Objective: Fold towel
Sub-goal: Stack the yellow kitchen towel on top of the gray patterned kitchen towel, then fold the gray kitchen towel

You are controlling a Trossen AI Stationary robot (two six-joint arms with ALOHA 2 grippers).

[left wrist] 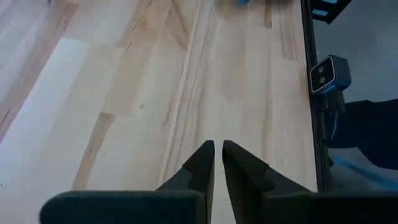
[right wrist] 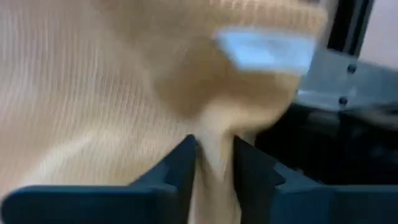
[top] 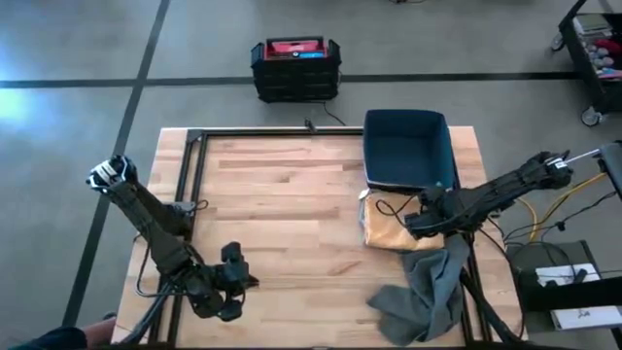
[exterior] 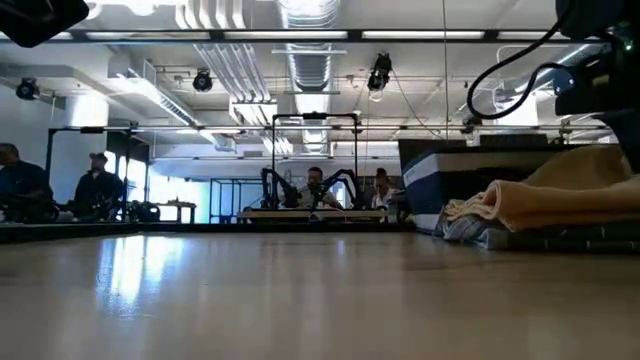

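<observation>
Here, the left gripper point(top: 231, 282) sits at about seven o'clock on the wooden table point(top: 282, 204), its two fingers point(left wrist: 202, 168) nearly touching with nothing between them. Toward three o'clock lie two towels: one tan towel point(top: 384, 228) bunched just below the single blue bin point(top: 406, 146), and one grey towel point(top: 423, 292) crumpled on the table near five o'clock. The right gripper point(top: 416, 224) rests on the tan towel, its fingers pinching a fold of that cloth point(right wrist: 214, 155). One black and red case point(top: 294, 66) stands on the floor at twelve o'clock.
</observation>
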